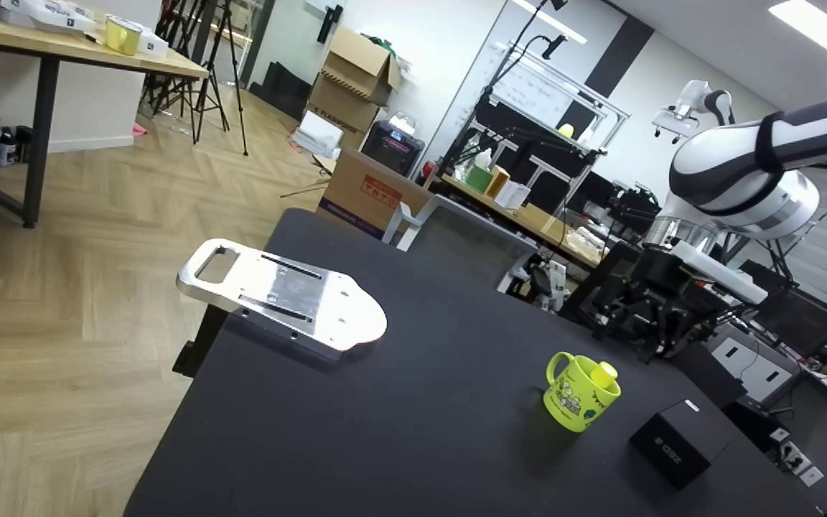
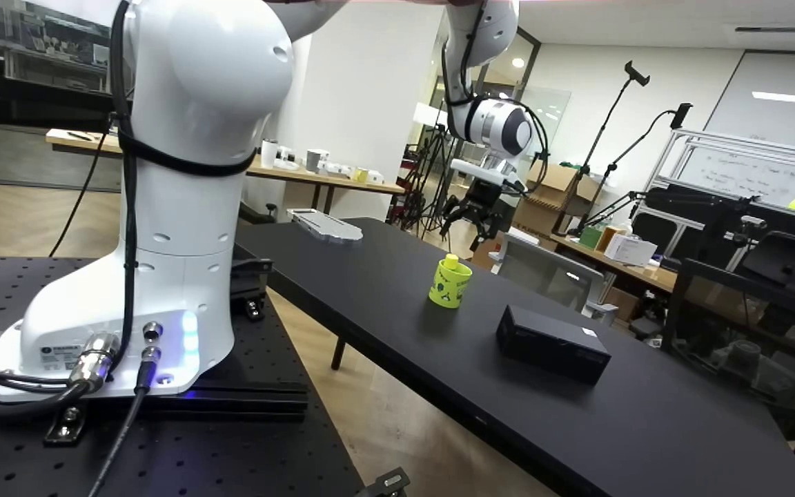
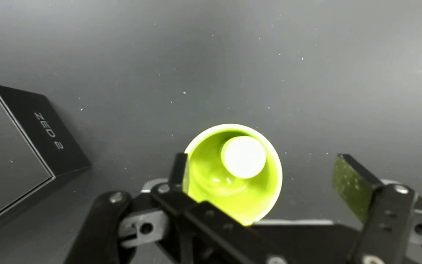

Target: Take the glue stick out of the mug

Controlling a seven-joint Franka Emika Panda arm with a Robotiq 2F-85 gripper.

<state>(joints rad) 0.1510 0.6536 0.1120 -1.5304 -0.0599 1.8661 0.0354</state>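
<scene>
Lime on lime: found glue inside mug, protruding at top; noted gripper spread wide, clamped on nothing; judged removal not begun; left to do: align, close, lift out, set aside
</scene>
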